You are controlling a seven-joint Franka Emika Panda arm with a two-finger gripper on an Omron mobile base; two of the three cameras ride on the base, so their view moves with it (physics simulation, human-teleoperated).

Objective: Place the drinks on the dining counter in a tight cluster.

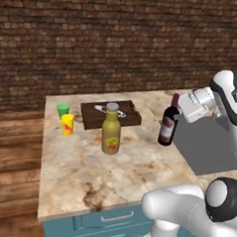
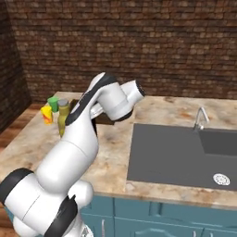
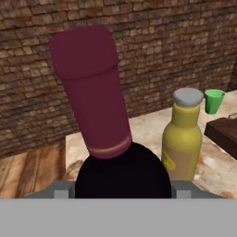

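A beige marbled stone counter (image 1: 77, 172) on a teal base carries a fat olive-yellow bottle (image 1: 111, 135), a dark red-labelled wine bottle (image 1: 169, 122) at the gripper (image 1: 183, 114), a dark wooden tray (image 1: 111, 114), green cup (image 1: 63, 109) and yellow cup (image 1: 67, 124).

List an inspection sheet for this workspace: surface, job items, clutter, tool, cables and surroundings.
Surface: marbled dining counter on a teal base, with an inset sink and faucet.
Job's things: wine bottle near the sink's edge; olive-yellow bottle upright and apart from it, in front of the tray.
Clutter: dark tray holding a pale item too small to identify; green cup and yellow cup beside it.
Grippers: tool straddles the wine bottle's shoulder and appears closed on it.
Cables: nothing seen.
Surroundings: brick wall, wooden floor.
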